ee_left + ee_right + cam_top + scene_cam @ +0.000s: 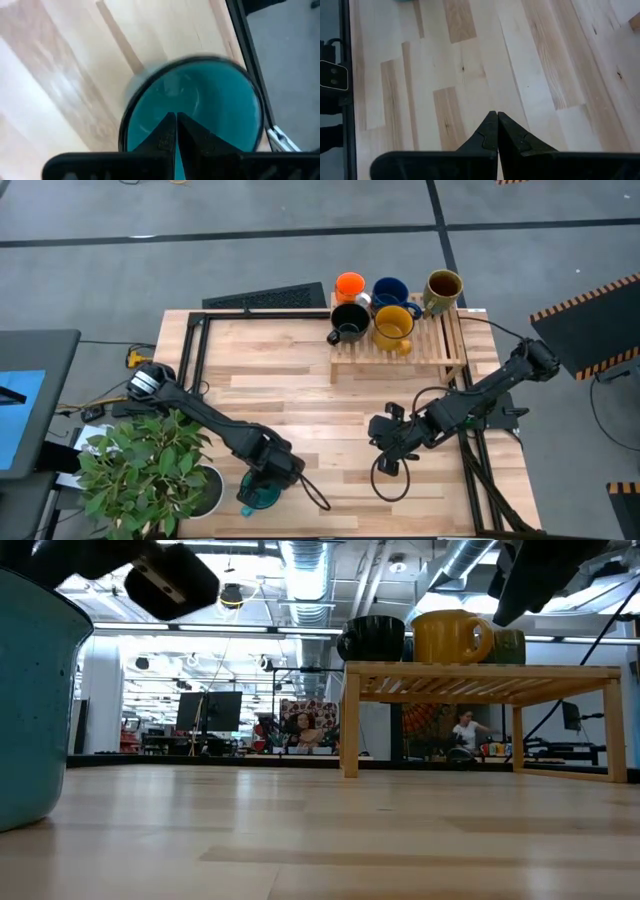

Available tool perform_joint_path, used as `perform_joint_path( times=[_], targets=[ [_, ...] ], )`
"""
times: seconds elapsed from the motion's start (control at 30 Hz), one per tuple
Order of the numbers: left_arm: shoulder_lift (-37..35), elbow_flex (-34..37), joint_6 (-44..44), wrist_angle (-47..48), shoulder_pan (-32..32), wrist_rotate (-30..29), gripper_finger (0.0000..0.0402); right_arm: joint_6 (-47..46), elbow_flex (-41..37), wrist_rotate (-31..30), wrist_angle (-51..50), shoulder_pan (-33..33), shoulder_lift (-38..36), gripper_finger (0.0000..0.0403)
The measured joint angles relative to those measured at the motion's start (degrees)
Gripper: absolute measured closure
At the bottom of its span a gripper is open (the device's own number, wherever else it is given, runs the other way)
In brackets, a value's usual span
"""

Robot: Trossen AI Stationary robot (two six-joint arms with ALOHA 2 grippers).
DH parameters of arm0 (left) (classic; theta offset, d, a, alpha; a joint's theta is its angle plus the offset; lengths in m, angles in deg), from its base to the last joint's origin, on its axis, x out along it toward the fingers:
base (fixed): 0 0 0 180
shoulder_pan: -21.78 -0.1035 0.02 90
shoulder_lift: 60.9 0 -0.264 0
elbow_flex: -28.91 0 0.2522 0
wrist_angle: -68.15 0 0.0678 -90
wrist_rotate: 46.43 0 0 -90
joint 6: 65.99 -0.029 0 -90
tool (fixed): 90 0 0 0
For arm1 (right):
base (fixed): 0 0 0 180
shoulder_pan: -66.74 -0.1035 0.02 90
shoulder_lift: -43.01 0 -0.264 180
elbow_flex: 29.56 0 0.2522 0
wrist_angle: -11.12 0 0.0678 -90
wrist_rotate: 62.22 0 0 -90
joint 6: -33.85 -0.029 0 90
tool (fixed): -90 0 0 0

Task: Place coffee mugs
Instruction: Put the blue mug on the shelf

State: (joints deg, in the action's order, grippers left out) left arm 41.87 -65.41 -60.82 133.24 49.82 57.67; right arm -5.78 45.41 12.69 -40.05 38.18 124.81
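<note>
Left gripper (175, 131): fingers pressed together with no gap, directly above the open mouth of the teal mug (200, 105). The tips lie over the mug's interior; whether they pinch the rim cannot be told. Nothing is seen between them.
Teal mug: upright on the table (300, 410), at the near edge toward the left, just right of the plant. In the low view it fills the left edge of the picture, base on the wood (30, 710).
Right gripper (497, 131): fingers closed tip to tip, holding nothing, over bare table planks at centre-right — well apart from every mug.
Wooden rack (400, 345): slatted stand at the far right of the table, carrying five mugs.
Black mug (350, 320): on the rack's near-left, handle pointing left.
Yellow mug (393, 328): just right of the black mug, on the rack's near row.
Orange mug (350, 285): far-left of the rack, behind the black mug.
Dark blue mug (390, 290): far row, between the orange and the olive-brown.
Olive-brown mug (443, 288): far-right corner of the rack.
Plant (145, 465): leafy, in a white pot at the near-left corner, just beside the left arm.
Keyboard (265, 300): dark, at the table's far edge, left of the rack.
</note>
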Motion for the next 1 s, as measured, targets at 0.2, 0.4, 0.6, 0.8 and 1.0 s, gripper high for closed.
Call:
perform_joint_path(
  times=[0.2,0.4,0.6,0.8,1.0],
  targets=[
    [1.8,0.1,0.1,-1.3,-0.3,-2.7,0.0401,0.7,0.0,0.0,0.1,0.0,0.0,0.0382],
    [3.5,0.1,-1.4,-2.0,-0.3,-8.6,0.0401,0.6,0.0,0.0,0.5,0.0,0.0,0.0382],
    [3.4,0.1,-3.5,-3.5,-3.0,-16.6,0.0401,0.6,0.0,0.0,0.6,0.0,-0.1,0.0382],
    [3.4,0.1,-6.6,-10.3,-7.4,-20.1,0.0401,0.6,0.0,0.0,0.5,-0.3,-2.1,0.0382],
    [3.4,0.1,-6.8,-19.9,-12.8,-21.0,0.0401,-0.4,0.0,0.0,-0.2,-0.5,-6.8,0.0382]
  ],
)
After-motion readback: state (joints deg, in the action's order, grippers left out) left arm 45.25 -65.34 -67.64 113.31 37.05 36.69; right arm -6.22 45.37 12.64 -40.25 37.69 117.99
